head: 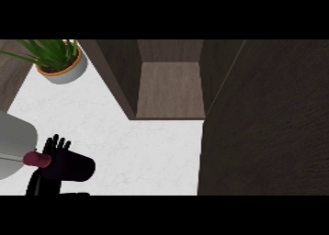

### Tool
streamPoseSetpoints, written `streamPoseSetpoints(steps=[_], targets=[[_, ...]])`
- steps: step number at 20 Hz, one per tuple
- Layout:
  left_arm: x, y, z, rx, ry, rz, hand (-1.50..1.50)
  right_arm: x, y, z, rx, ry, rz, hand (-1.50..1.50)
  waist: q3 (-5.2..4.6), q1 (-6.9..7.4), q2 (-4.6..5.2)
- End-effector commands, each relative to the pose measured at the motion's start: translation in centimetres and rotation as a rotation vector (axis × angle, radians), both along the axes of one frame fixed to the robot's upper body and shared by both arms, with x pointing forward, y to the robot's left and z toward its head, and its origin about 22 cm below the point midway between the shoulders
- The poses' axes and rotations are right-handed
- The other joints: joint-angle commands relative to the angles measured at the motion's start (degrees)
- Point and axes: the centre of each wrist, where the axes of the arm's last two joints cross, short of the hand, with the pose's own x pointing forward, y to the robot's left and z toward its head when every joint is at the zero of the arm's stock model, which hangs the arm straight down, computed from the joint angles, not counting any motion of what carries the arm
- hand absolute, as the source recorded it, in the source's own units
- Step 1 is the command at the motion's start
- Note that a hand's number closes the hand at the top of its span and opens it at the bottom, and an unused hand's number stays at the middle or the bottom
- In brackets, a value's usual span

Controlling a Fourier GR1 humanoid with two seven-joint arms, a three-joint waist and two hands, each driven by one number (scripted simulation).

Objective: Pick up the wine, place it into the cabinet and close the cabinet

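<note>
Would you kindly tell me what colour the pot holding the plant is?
The pot is light grey with an orange band round its rim, seen in the head view's upper left.

Surface (127, 137): white, faintly marbled. Cabinet (171, 89): brown wood grain; door (275, 119) darker brown. Pot (62, 72): white with orange rim; plant (48, 51) was green. Hand (55, 149): black. Wine (65, 166): dark bottle, maroon cap.
</note>
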Motion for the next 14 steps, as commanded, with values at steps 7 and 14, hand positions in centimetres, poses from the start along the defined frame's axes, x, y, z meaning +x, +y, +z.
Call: streamPoseSetpoints(steps=[7, 14], targets=[[0.6, -0.2, -0.7, -0.090, -0.044, -0.092, 1.50, -2.1, -0.2, 1.6, 0.028, -0.027, 0.047, -1.50, -0.01, 0.16, 0.02], [3.0, -1.7, -0.9, 0.029, -0.071, -0.166, 1.50, -2.9, 0.6, 2.1, 0.067, -0.040, 0.041, -1.50, -0.07, -0.26, 0.01]])
